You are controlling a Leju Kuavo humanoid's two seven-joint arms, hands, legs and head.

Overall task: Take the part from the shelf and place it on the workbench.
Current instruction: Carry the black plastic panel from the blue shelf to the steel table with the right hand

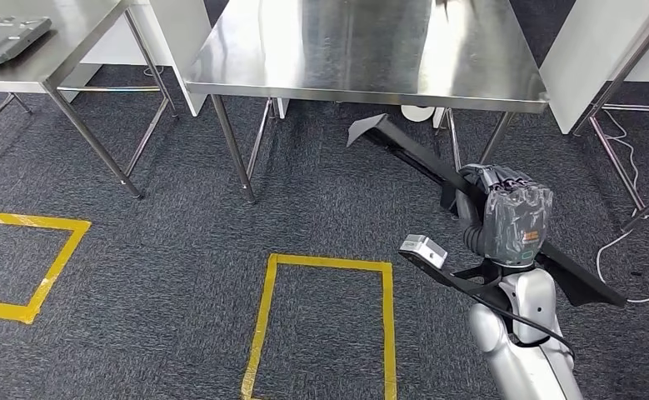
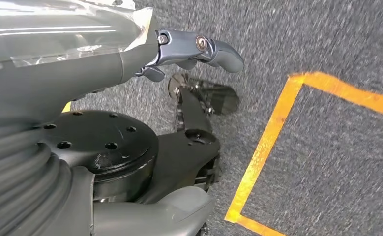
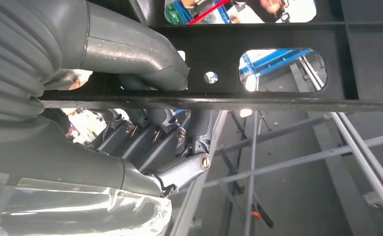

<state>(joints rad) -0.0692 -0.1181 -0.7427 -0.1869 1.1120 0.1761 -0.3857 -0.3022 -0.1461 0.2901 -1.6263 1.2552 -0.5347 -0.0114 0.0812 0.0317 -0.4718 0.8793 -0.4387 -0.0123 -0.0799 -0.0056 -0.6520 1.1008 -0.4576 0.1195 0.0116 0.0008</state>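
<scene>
Dark grey carpet (image 1: 179, 250) fills my head view, marked with yellow tape rectangles (image 1: 325, 325), and a steel counter (image 1: 362, 50) stands ahead of me with bare floor between it and the robot. A second steel counter (image 1: 21, 79) sits off to the left with a flat grey metal piece (image 1: 0, 37) lying on it.

My right robot hand (image 1: 504, 208) is raised in front of the body and wrapped around the part (image 1: 412, 154), a long black bar carried at a slant. Its near end runs down past the wrist to the right, and its far end points up toward the edge of the counter ahead, below the counter top and not touching it. In the right wrist view the thumb (image 3: 130, 54) presses one face of the part (image 3: 278, 34) and the fingers (image 3: 179, 142) curl under the opposite side, so the grip is full and closed. The bar shows oblong cut-outs and a small round hole.

My left robot hand (image 2: 194, 54) hangs over the carpet beside a yellow tape corner (image 2: 278, 123), with its fingers open and nothing in them.
</scene>
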